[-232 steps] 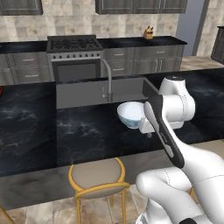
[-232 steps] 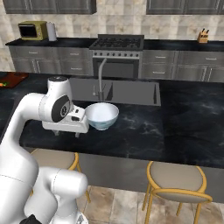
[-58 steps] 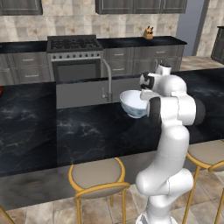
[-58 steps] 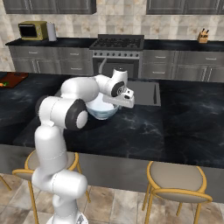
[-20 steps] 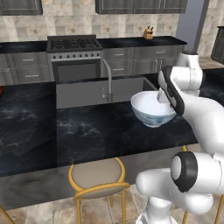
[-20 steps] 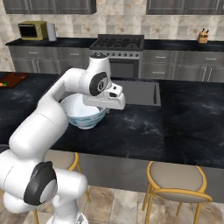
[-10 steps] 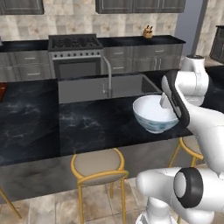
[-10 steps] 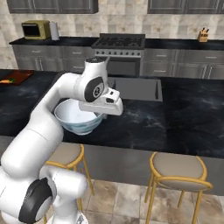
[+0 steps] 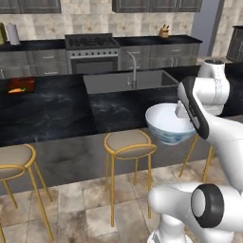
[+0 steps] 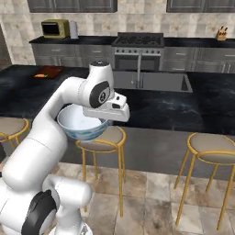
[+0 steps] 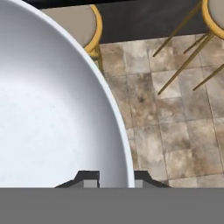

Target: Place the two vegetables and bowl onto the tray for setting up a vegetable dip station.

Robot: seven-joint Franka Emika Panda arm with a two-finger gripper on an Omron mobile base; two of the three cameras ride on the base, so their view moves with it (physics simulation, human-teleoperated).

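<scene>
One item of the task is in hand: the white bowl [image 9: 170, 124] hangs off the end effector [image 11: 116, 178], whose two fingers pinch its rim, one inside the wall and one outside. It is carried in the air in front of the dark marble desk [image 9: 52, 111], above a yellow-legged stool [image 10: 103, 139] and the tiled floor [image 11: 175, 131].

Far along the desk lies the reddish-brown tray [image 9: 19, 85] with the orange carrot [image 9: 15, 90] on it; the cucumber is too small to make out.

Judging by its look, the bowl is rigid, glazed and breakable, and fairly wide. A rim pinch lets it swing or slip, so it wants slow, level carrying and a gentle set-down flat on the tray.
</scene>
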